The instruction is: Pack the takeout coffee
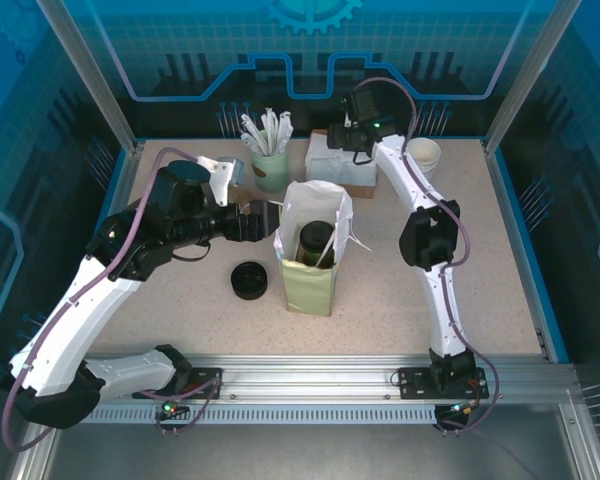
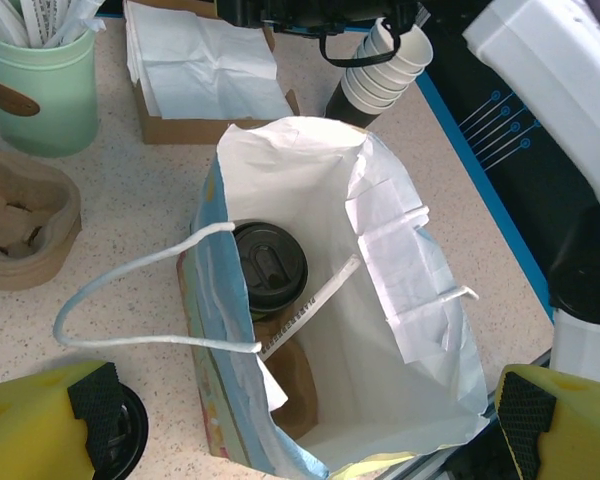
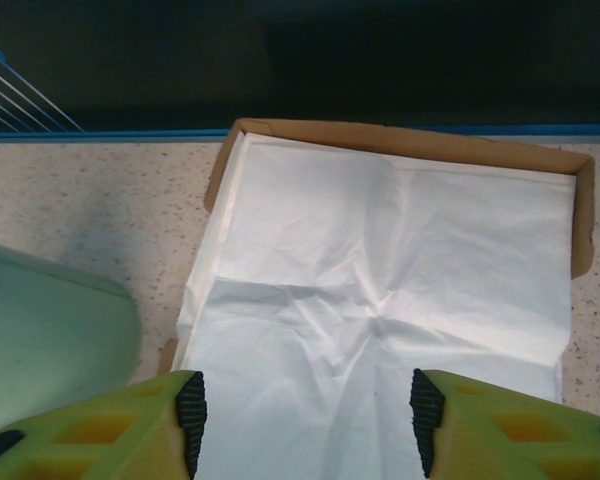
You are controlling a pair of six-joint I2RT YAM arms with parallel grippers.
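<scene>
The takeout coffee [image 2: 270,268], a cup with a round black lid, stands inside the open white paper bag [image 2: 400,260] at the table's middle; from above the lid [image 1: 316,240] shows in the bag [image 1: 309,285]. A wrapped straw [image 2: 310,308] leans beside it over a brown cardboard carrier [image 2: 298,385]. My left gripper [image 2: 310,440] is open, its yellow fingers [image 2: 50,420] spread wide of the bag mouth; it sits at the bag's left side [image 1: 264,216]. My right gripper [image 3: 305,425] is open over a stack of white napkins [image 3: 380,290] at the back [image 1: 344,140], holding nothing.
A squat stack of black lids [image 1: 249,280] sits left of the bag. A green mug of wrapped sticks [image 1: 271,165], the cardboard napkin box [image 1: 360,185] and a stack of white-rimmed cups [image 1: 424,155] line the back. A cardboard tray [image 2: 20,225] lies near the mug.
</scene>
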